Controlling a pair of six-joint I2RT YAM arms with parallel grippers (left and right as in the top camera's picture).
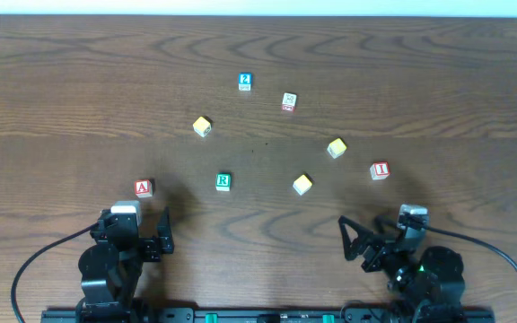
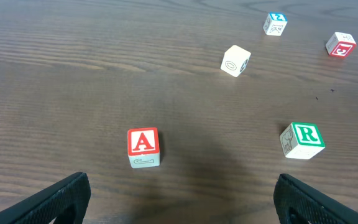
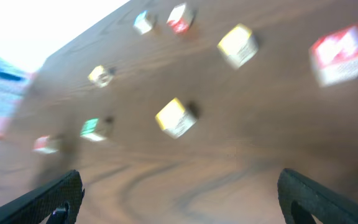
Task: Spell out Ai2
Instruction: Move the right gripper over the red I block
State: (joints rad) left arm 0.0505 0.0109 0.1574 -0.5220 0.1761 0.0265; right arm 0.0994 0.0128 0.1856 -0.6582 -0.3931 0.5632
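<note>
Starting at the left, the left gripper [image 2: 182,204] hangs low over the wooden table [image 1: 70,81] with its jaws spread wide and nothing between them; just ahead of it sits the red A block [image 1: 144,187], letter up, apart from the fingers; further back and rightward lies a first yellow block [image 1: 202,126], turned at an angle; nearer the arms, the green R block [image 1: 223,181] stands alone; the blue 2 block [image 1: 245,82] lies farthest back, with a white block with red markings [image 1: 288,101] just to its right; a second yellow block [image 1: 302,185] and a third yellow block [image 1: 336,148] lie right of centre, well apart; the red 1 block [image 1: 380,170] sits beyond them; the right gripper [image 3: 182,208], its view blurred, is also spread and empty.
</note>
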